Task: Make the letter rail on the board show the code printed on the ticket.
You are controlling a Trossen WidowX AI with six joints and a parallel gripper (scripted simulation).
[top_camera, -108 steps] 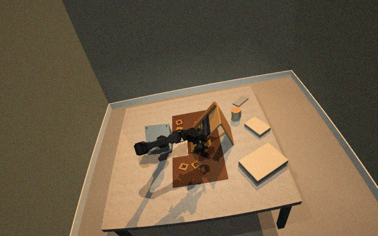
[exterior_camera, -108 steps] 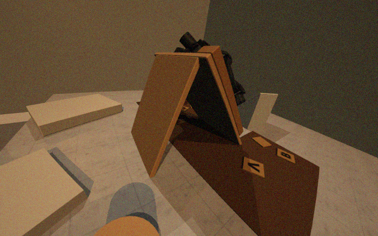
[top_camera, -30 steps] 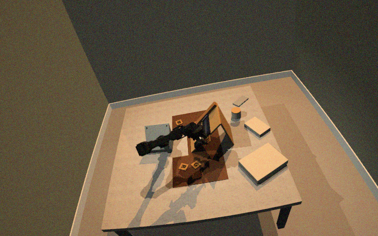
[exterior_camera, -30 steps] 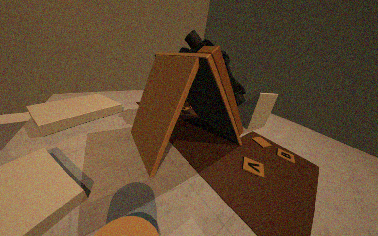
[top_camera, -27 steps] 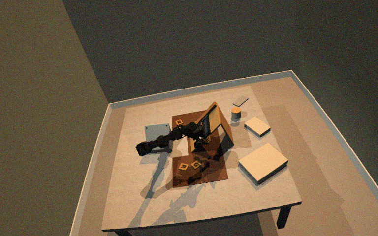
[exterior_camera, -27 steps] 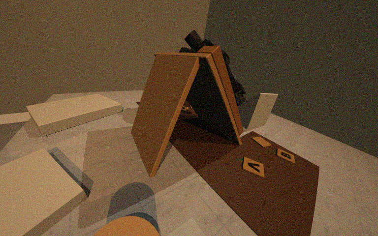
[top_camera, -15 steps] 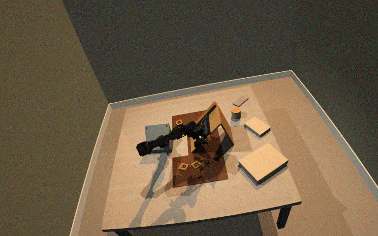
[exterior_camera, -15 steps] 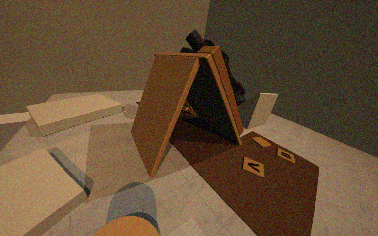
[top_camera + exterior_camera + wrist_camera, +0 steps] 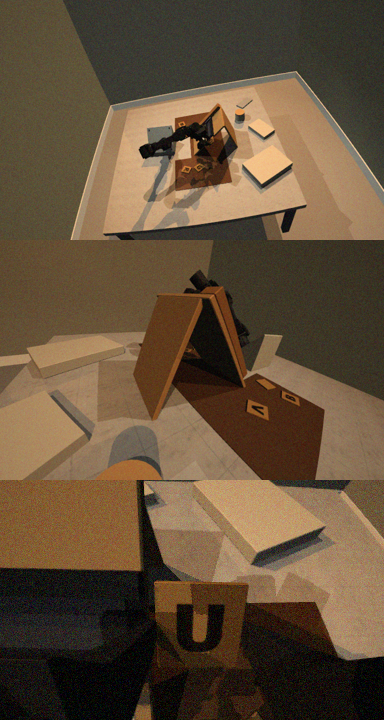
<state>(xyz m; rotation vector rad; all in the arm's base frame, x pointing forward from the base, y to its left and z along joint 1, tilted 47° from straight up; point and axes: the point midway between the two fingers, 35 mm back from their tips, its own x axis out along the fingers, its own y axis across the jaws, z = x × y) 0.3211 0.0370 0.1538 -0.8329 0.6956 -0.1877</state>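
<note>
One base plate [image 9: 152, 133] sits far L of the tool [image 9: 208, 140] [image 9: 201, 664] in the top view. Nearer on that side, the tkt [image 9: 184, 151] [image 9: 267, 352] leans upright; its code is unreadable. The R tile [image 9: 186, 169] and G tile [image 9: 199, 167] lie flat on the mat [image 9: 203, 182] [image 9: 283, 438], below-L of the tool. The tool is closed on the U tile [image 9: 211, 139] [image 9: 200, 642], upright in the wrist view, near the rail [image 9: 208, 126] [image 9: 50, 630] end; can't tell if touching. The bd. [image 9: 230, 124] [image 9: 169, 339] [image 9: 70, 525] rises just beside, up-R. Farther R on the tabletop [image 9: 198, 209] [image 9: 113, 406] [image 9: 295, 555]: cyl. [image 9: 239, 116] [image 9: 130, 472], sm. block [image 9: 261, 127] [image 9: 31, 432], lg. block [image 9: 267, 164] [image 9: 76, 353] [image 9: 257, 517].
</note>
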